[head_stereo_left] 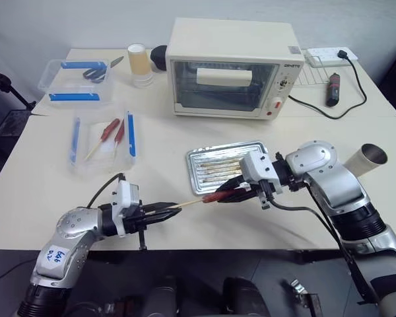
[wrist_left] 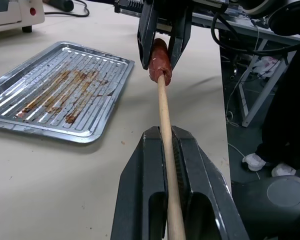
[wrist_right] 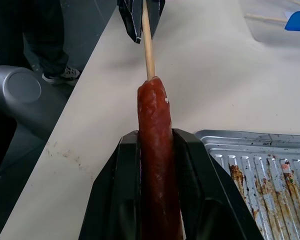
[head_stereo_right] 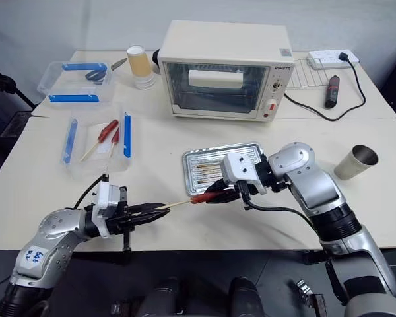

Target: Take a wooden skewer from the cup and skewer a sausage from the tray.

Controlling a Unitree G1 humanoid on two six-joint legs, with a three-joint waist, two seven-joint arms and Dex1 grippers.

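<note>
Left gripper (head_stereo_left: 166,210) clamped on a thin, stiff wooden skewer (head_stereo_left: 190,204); right gripper (head_stereo_left: 241,193) pinches the soft, slippery sausage (head_stereo_left: 219,195) mid-length, tip entering its end

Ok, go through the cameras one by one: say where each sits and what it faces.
Head stereo pair: above, facing down on the table; both arms show.
Left wrist: along the left gripper, shut on the wooden skewer, toward the right gripper.
Right wrist: along the right gripper, clamping the sausage, toward the left gripper.
Shared: skewer tip in sausage, beside the tray.
</note>
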